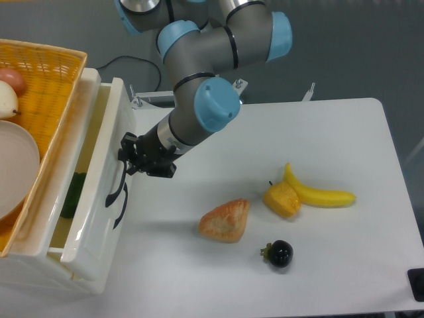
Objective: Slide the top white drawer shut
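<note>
Item: top white drawer (99, 199), glossy plastic, curved black handle (119, 195) on its front panel; sits at the left edge of the desk (331, 265), directly in front of the fingers, pulled out only a narrow way, so the task reads as well advanced but not complete. Item: gripper (132, 159), fingers pressed against the front panel at the upper end of the handle; their spread is hidden by the dark housing, so whether they clasp the handle or merely push cannot be told. The low, slanted arm suits a push along the drawer's travel. Item: green pepper (71, 195), inside the drawer, beyond the fingers, mostly covered. Item: woven yellow basket (46, 86), above the drawer, beyond the fingers. Items well behind the fingers on the desk: bread piece (226, 220), yellow pepper piece (282, 199), banana (318, 193), dark round fruit (279, 253), all outside the drawer's path.
</note>
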{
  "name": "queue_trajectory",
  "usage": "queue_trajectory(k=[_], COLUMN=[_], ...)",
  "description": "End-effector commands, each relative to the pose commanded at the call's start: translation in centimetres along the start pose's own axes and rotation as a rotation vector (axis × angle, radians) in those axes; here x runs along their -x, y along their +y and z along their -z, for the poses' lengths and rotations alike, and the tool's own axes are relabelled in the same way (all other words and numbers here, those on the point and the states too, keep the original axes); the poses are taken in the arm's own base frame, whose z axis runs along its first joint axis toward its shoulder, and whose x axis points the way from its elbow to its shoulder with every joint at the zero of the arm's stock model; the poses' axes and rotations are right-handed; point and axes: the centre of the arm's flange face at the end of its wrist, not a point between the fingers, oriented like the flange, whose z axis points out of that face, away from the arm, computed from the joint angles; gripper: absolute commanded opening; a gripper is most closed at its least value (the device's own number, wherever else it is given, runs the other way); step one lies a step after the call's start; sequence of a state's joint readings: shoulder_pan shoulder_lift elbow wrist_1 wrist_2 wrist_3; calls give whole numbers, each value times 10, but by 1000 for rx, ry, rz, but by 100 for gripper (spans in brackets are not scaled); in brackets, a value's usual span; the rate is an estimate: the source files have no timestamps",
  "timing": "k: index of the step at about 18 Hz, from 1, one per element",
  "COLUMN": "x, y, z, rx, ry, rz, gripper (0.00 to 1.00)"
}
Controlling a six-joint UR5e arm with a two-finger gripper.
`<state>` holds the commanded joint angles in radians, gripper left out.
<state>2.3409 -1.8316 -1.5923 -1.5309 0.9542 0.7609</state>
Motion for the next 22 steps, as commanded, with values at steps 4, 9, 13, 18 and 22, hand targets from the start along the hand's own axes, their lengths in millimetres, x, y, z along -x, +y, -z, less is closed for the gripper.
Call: queue_trajectory(k=[4, 9, 13, 18, 22], x=[-8, -14, -9, 26, 69], y=[-3, -5, -4, 5, 18], z=[-8, -12, -7, 30, 82], rx=[12, 17, 10, -49, -122], ry=[5, 8, 2, -30, -80], rz=[-15, -26, -21, 23, 80], gripper=[0, 0, 2, 24, 55])
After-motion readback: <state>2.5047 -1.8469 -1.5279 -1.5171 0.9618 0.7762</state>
